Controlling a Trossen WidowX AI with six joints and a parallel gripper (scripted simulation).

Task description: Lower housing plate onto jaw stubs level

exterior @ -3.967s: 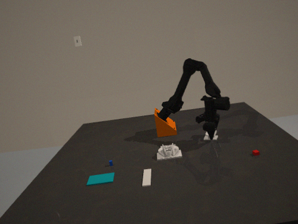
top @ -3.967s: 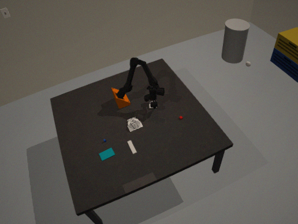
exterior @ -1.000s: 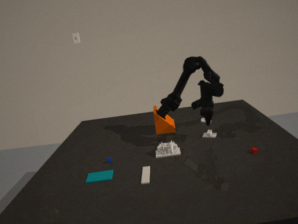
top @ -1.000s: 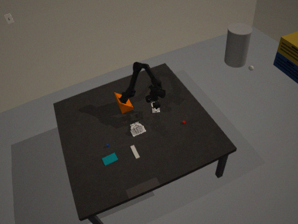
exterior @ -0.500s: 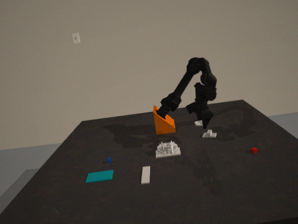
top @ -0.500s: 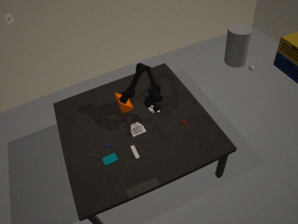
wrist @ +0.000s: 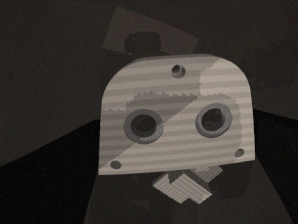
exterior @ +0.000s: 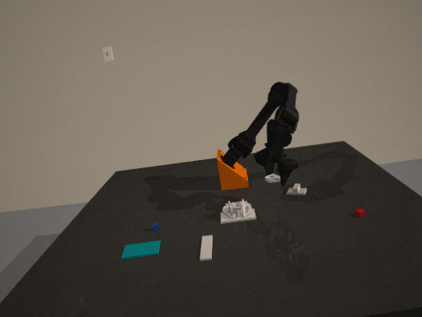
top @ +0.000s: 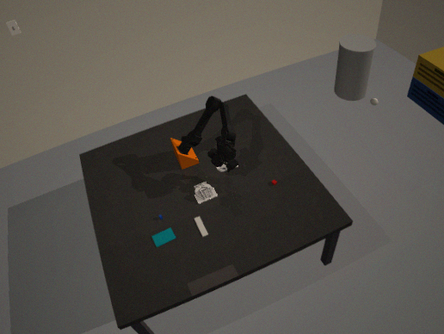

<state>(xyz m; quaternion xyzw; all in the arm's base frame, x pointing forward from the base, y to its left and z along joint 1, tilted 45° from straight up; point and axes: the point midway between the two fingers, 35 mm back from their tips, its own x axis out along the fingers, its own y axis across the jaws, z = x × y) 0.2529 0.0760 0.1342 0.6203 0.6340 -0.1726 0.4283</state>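
The white housing plate [exterior: 271, 178] [wrist: 175, 102] has one rounded side, two large ringed holes and three small holes. My gripper [top: 225, 166] [exterior: 276, 179] [wrist: 173, 121] is shut on it, with a finger at each side, above the table at the back right. The white jaw assembly [top: 206, 193] [exterior: 238, 212] sits on the table in front and to the left of my gripper, apart from the plate. Two slim stubs stand up from it in the exterior view. The plate's underside is hidden.
A small white stand [exterior: 296, 190] [wrist: 185, 189] with a raised block is close to my gripper. An orange wedge [top: 188, 162] [exterior: 233, 177] is at the arm's base. A red cube [top: 274, 182] [exterior: 360, 212], blue block [top: 160, 217] [exterior: 155, 227], teal slab [top: 163, 237] [exterior: 141, 249] and white bar [top: 200, 226] [exterior: 206, 247] lie around.
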